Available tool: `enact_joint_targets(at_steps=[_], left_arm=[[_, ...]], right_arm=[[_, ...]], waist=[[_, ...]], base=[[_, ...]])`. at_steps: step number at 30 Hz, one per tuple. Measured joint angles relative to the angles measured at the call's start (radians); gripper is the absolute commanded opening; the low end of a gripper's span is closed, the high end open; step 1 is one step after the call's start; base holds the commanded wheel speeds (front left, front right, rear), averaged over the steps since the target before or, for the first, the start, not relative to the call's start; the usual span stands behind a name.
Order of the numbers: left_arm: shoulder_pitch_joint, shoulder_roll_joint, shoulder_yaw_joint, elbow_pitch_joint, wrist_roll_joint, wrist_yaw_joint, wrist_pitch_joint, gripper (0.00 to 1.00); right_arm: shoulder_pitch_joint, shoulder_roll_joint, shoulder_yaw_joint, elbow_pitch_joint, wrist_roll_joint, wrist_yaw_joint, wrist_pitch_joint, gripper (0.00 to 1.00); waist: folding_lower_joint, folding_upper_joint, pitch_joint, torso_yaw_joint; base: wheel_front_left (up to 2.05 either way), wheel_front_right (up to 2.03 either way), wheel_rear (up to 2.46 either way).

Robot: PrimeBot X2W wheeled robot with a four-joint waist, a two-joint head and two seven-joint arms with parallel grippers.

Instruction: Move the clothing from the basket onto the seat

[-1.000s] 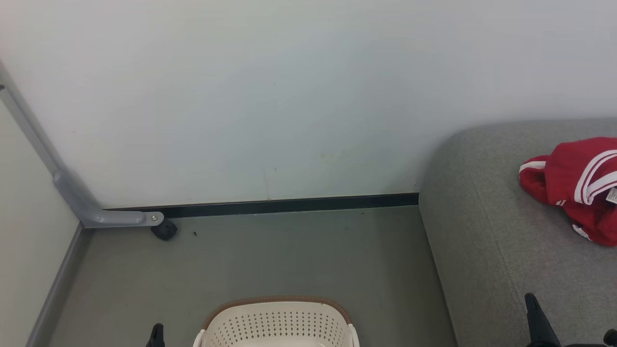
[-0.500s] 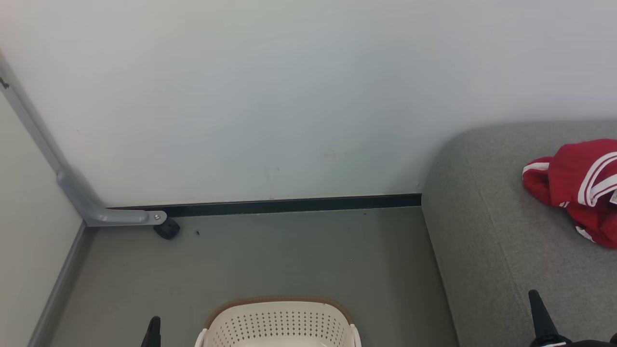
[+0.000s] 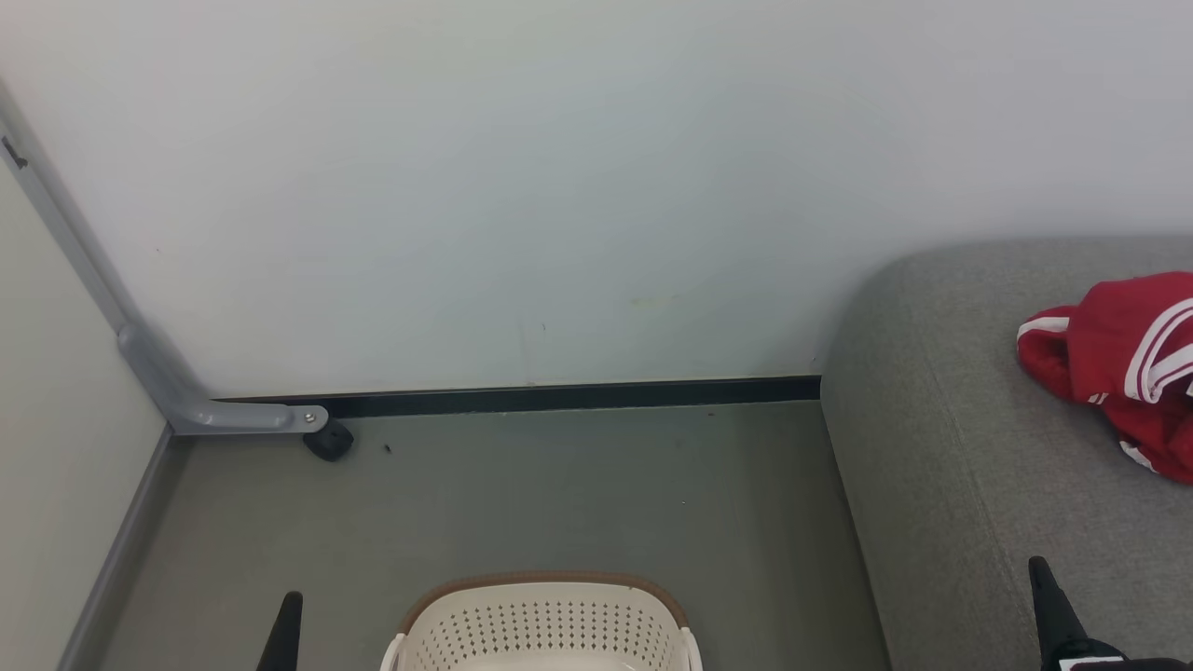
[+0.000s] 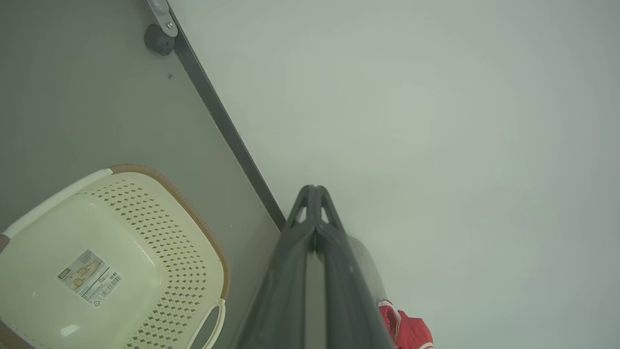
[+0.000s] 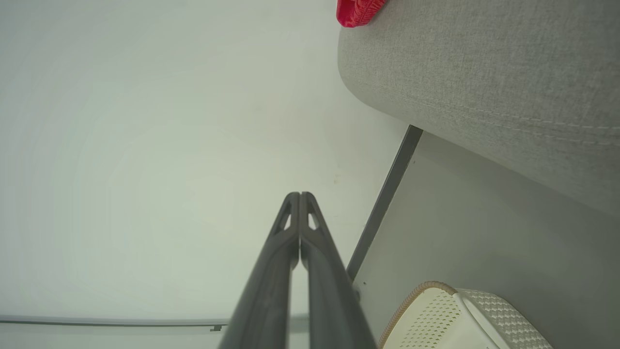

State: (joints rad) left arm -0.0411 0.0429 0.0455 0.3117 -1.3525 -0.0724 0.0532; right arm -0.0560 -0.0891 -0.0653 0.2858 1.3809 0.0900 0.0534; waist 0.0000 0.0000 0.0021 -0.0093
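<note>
Red clothing [image 3: 1114, 368] with white stripes lies bunched on the grey seat [image 3: 932, 466] at the right. The cream basket [image 3: 545, 623] stands on the floor at the bottom centre. In the left wrist view the basket [image 4: 179, 228] holds no garment; a label sticks to its bare bottom. My left gripper [image 4: 315, 190] is shut on nothing, left of the basket, its tip [image 3: 284, 629] low in the head view. My right gripper [image 5: 300, 196] is shut and empty above the seat's front part [image 3: 1049, 601], well short of the clothing [image 5: 358, 10].
A white wall with a black baseboard [image 3: 559, 396] runs behind the basket. A grey metal frame leg on a black caster [image 3: 328, 440] stands at the far left. Grey floor [image 3: 559, 494] lies between basket and wall.
The head camera has shifted a little. The left gripper's tip has risen higher beside the basket. The right gripper's tip has edged up slightly. Clothing and basket stay put.
</note>
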Motion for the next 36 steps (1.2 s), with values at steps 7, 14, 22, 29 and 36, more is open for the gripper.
enact_joint_targets(at_steps=[7,14,22,29,36], left_arm=[[-0.018,-0.001,0.015,-0.002,-0.095,-0.026,0.025,0.0],[-0.02,-0.002,0.033,-0.003,-0.189,-0.043,0.045,0.0],[-0.036,-0.003,0.041,-0.004,-0.247,-0.051,0.06,0.0],[-0.036,-0.004,0.041,-0.004,-0.247,-0.051,0.06,0.0],[-0.036,-0.004,0.041,-0.004,-0.247,-0.051,0.06,0.0]], right_arm=[[-0.005,0.018,-0.028,0.009,0.086,0.012,0.026,0.0],[-0.019,0.036,-0.056,0.013,0.166,0.022,0.048,0.0],[-0.021,0.046,-0.071,0.015,0.212,0.025,0.06,0.0],[-0.021,0.046,-0.072,0.015,0.212,0.025,0.06,0.0],[-0.021,0.046,-0.072,0.015,0.212,0.025,0.06,0.0]], waist=[[0.0,0.0,0.0,0.004],[0.0,0.0,0.0,0.008],[0.0,0.0,0.0,0.009],[0.0,0.0,0.0,0.009],[0.0,0.0,0.0,0.009]], base=[[0.0,0.0,0.0],[0.0,0.0,0.0],[0.0,0.0,0.0],[0.0,0.0,0.0],[0.0,0.0,0.0]])
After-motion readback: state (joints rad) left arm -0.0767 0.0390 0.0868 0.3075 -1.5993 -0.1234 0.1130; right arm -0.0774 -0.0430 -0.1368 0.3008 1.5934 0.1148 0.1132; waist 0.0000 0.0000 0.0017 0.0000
